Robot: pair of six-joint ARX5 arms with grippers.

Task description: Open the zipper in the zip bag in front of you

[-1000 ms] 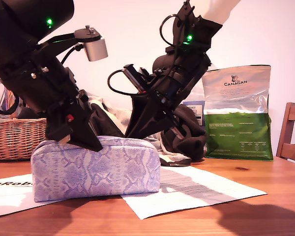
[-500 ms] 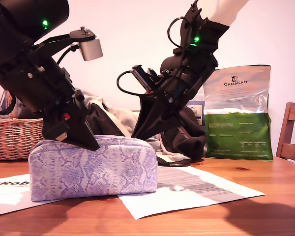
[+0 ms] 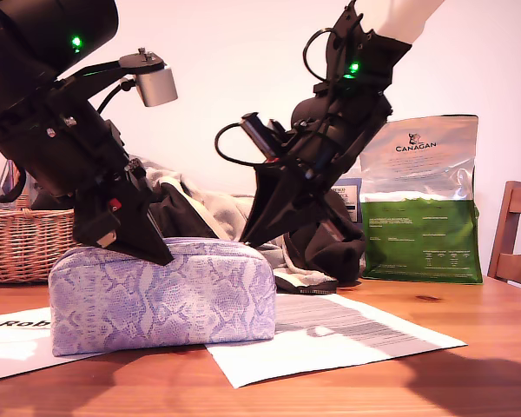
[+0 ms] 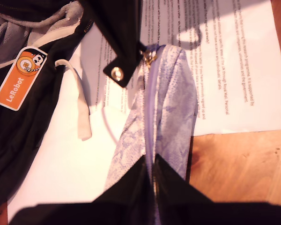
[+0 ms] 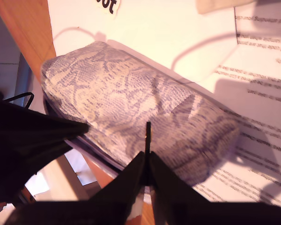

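Note:
The lilac snakeskin zip bag (image 3: 165, 295) lies on paper sheets on the wooden table. My first gripper (image 3: 152, 254), on the arm at the exterior view's left, is shut on the bag's top edge over the purple zipper (image 4: 151, 98), its jaws (image 4: 153, 173) pinching the seam. My second gripper (image 3: 247, 243) comes down at the bag's end toward the exterior view's right and is shut on the thin dark pull tab (image 5: 148, 133). A gold slider (image 4: 149, 57) sits at that end. The zip line between both grippers looks closed.
Printed paper sheets (image 3: 347, 334) lie under and beside the bag. Behind it are dark clothing (image 3: 330, 243) with an orange LeRobot tag (image 4: 21, 77), a wicker basket (image 3: 30, 243), the Canagan foil bag (image 3: 421, 200) and a chair (image 3: 517, 234).
The bag and the first gripper have slid slightly toward the exterior view's left. The second arm has shifted a little up and toward that view's right.

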